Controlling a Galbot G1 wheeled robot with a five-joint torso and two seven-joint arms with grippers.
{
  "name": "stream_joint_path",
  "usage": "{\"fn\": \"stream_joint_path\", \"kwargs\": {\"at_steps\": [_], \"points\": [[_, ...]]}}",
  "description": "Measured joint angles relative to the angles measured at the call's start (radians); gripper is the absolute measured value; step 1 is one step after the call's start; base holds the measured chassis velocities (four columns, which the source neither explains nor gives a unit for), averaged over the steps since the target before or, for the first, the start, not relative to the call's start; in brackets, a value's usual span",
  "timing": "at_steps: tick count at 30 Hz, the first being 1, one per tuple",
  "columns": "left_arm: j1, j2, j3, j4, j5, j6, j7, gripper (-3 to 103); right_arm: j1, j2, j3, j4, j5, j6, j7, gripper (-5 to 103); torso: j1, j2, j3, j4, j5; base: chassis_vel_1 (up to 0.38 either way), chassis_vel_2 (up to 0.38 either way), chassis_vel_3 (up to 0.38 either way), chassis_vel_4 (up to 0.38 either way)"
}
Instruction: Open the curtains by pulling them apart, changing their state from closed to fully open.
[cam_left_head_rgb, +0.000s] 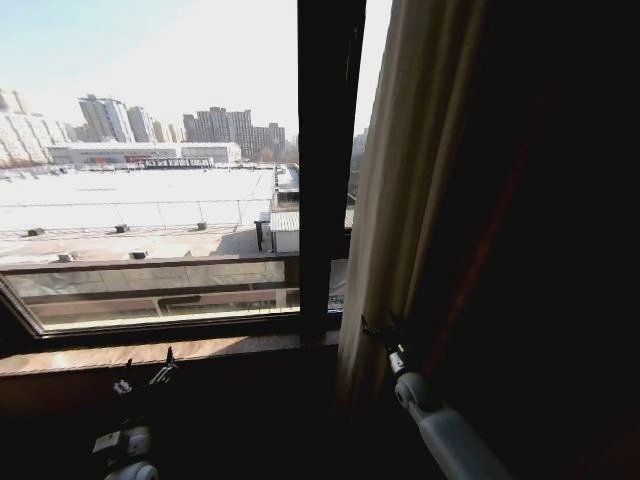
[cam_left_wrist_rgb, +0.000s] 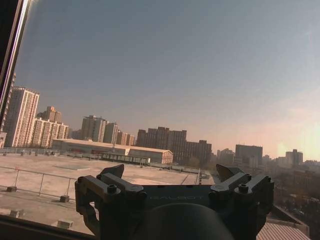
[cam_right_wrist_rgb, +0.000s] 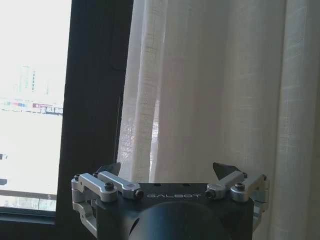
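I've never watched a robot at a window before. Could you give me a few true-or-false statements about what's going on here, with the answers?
1. The curtain hangs right of the black window frame bar. True.
2. The right gripper is clamped shut on fabric. False: its fingers are spread open, at the curtain's edge.
3. The left gripper is low by the sill, open. True.
4. Fabric covers the whole window. False: the left pane shows the city.
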Motion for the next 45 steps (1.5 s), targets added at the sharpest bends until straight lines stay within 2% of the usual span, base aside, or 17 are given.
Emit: {"fn": "stream_joint_path", "kwargs": {"at_steps": [10, 14, 17, 31, 45], "points": [[0.000, 0.000, 0.000, 0.000, 0.000, 0.000, 0.000, 100, 0.001, 0.001, 0.000, -0.001, 0.000, 0.000, 0.001, 100, 0.000, 0.000, 0.000, 0.0002, -0.0006, 0.207, 0.213, -0.211, -0.221], [0.000, 0.000, 0.000, 0.000, 0.000, 0.000, 0.000, 100, 0.001, 0.001, 0.000, -0.001, 0.000, 0.001, 0.001, 100, 0.000, 0.000, 0.000, 0.0002, 0.0007, 0.278, 0.321, -0.301, -0.312], [0.000, 0.000, 0.000, 0.000, 0.000, 0.000, 0.000, 100, 0.001, 0.000, 0.000, -0.001, 0.000, 0.001, 0.001, 100, 0.000, 0.000, 0.000, 0.0000, -0.0005, 0.323, 0.317, -0.339, -0.310], [0.000, 0.000, 0.000, 0.000, 0.000, 0.000, 0.000, 100, 0.001, 0.000, -0.001, -0.001, 0.000, 0.001, 0.001, 100, 0.000, 0.000, 0.000, 0.0003, 0.0004, 0.358, 0.361, -0.380, -0.354], [0.000, 0.000, 0.000, 0.000, 0.000, 0.000, 0.000, 100, 0.001, 0.000, 0.000, -0.001, 0.000, 0.000, 0.001, 100, 0.000, 0.000, 0.000, 0.0001, -0.0004, 0.357, 0.349, -0.340, -0.360]]}}
